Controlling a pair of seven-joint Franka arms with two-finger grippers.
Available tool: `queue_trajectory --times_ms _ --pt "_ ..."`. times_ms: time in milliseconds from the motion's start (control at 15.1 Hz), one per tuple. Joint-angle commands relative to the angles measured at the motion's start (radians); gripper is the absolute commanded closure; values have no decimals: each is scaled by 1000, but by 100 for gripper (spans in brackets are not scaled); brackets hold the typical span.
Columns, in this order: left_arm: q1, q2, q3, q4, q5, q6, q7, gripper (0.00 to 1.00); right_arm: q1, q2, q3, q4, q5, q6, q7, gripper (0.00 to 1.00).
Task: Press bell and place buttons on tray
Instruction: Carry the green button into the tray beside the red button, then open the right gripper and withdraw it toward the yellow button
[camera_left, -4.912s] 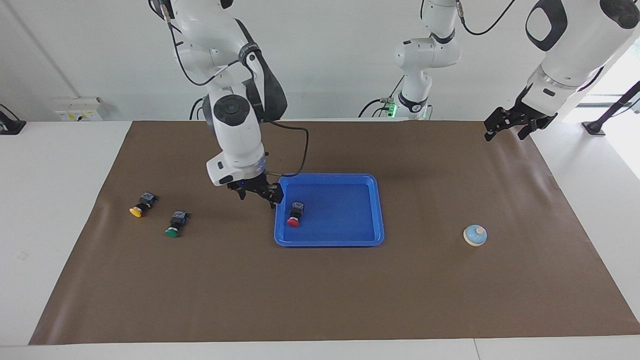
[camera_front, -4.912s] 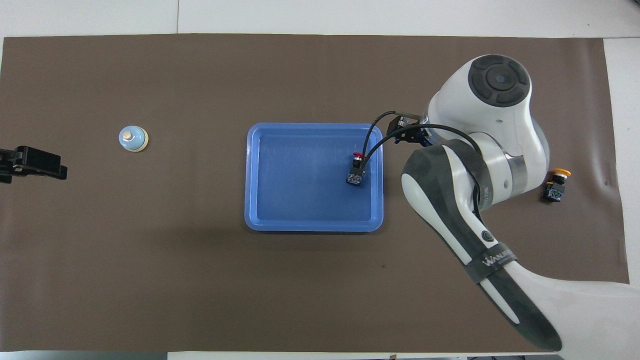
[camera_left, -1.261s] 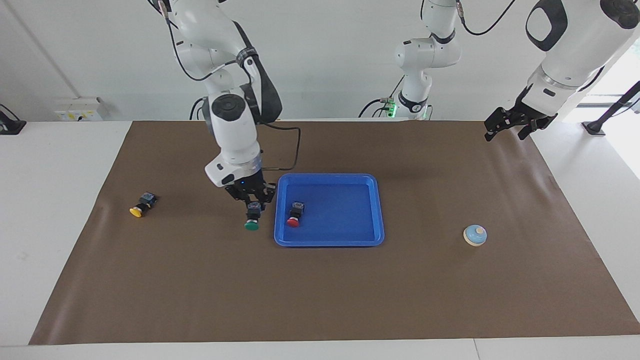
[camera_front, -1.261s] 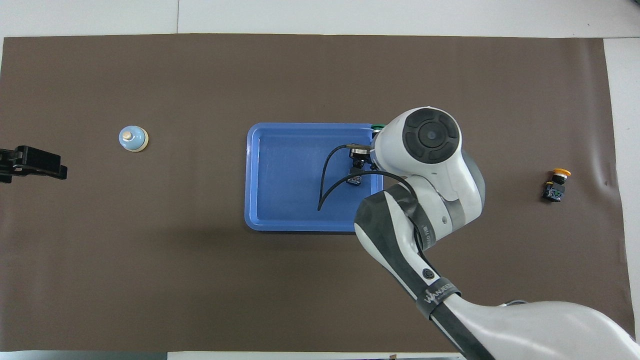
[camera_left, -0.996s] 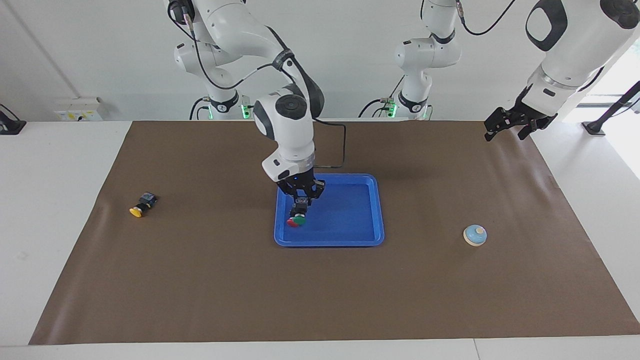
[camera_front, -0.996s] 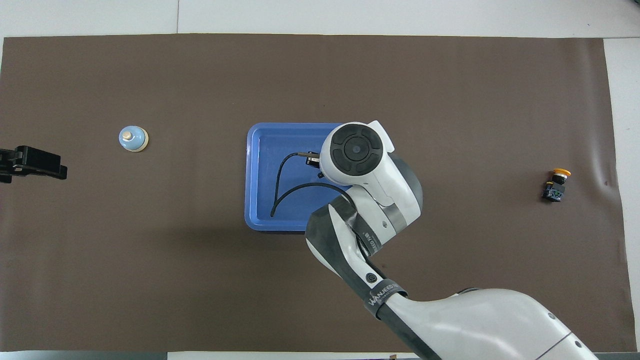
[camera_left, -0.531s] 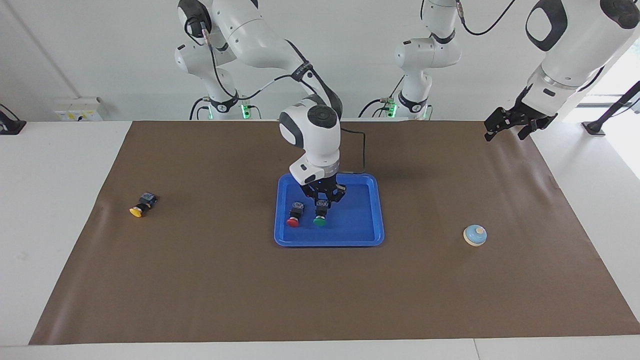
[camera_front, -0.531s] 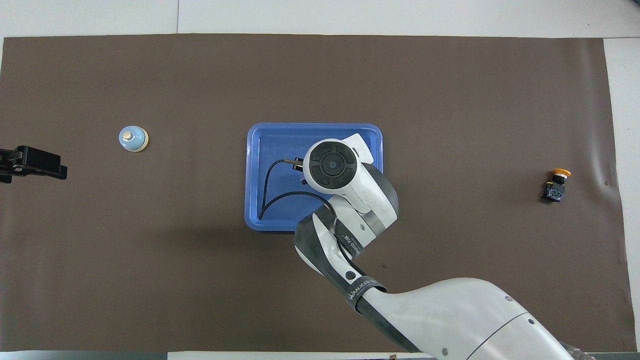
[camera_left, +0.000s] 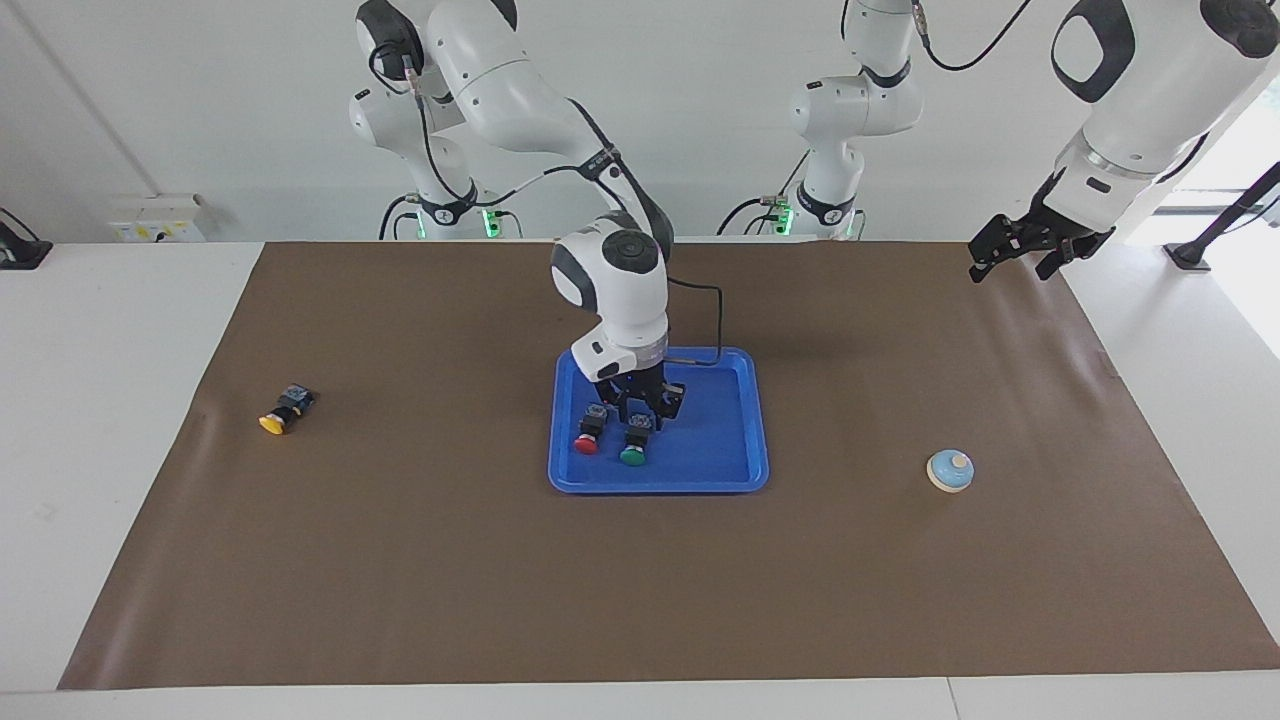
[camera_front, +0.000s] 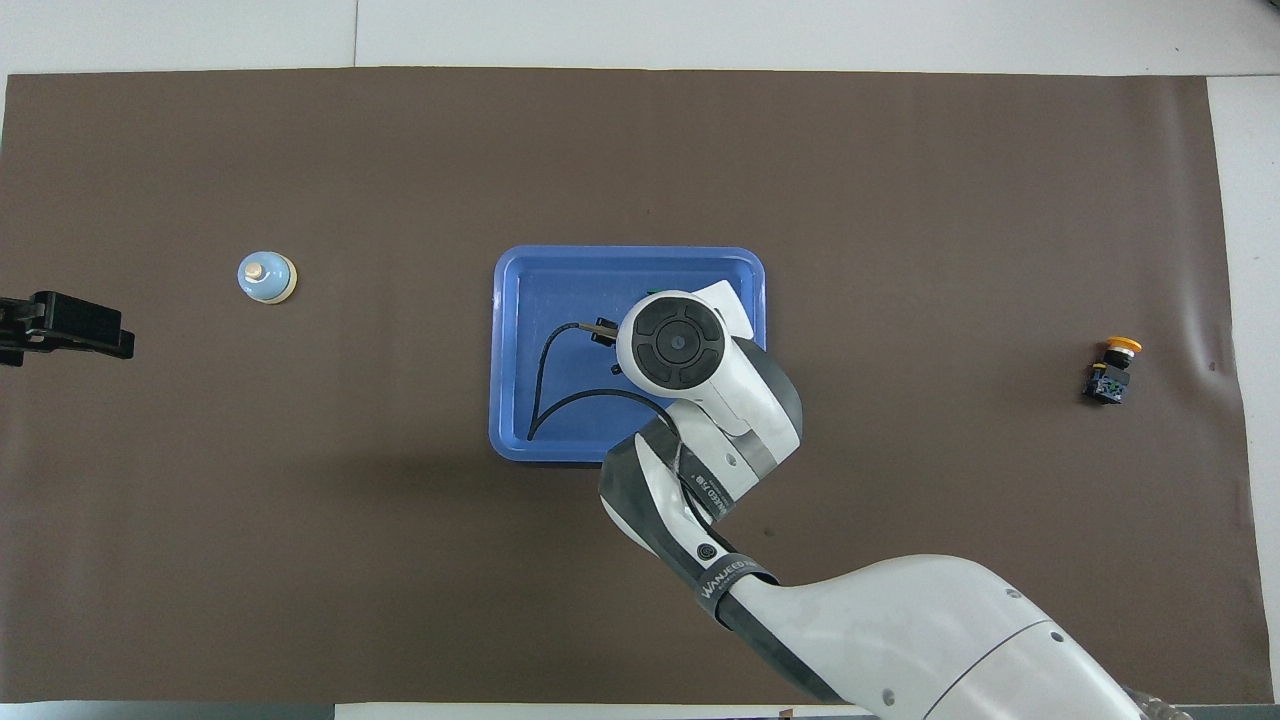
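Observation:
The blue tray (camera_left: 722, 462) sits mid-table, also in the overhead view (camera_front: 530, 300). Two buttons lie in it side by side, the red button (camera_left: 587, 438) and the green button (camera_left: 633, 450). My right gripper (camera_left: 641, 410) hangs just above the green button's black body, fingers apart and holding nothing. In the overhead view the right arm's wrist hides both of these buttons. The yellow button (camera_left: 281, 414) (camera_front: 1114, 368) lies on the mat toward the right arm's end. The bell (camera_left: 950, 470) (camera_front: 267, 277) stands toward the left arm's end. My left gripper (camera_left: 1010, 268) waits open over the mat's side edge.
A brown mat (camera_left: 400, 560) covers most of the white table. The right arm's black cable (camera_front: 545, 385) loops over the tray's floor. The left arm's base stands at the robots' edge of the table, away from the work.
The right gripper carried the green button from the mat into the tray, set it down beside the red button, and has just opened off it. The left arm has not moved.

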Motion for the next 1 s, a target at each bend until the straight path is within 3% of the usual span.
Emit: queue_trajectory --times_ms 0,133,465,929 --pt "-1 -21 1 -17 6 0 -10 0 -22 -17 0 61 -13 -111 15 0" --pt "-1 -23 1 -17 6 0 -10 0 -66 -39 2 106 -16 -188 -5 0" --pt "-1 -23 1 -17 6 0 -10 0 -201 -147 2 91 -14 -308 -228 0" --pt "-1 -21 1 -17 6 0 -10 0 -478 -228 2 60 -13 -461 -673 0"
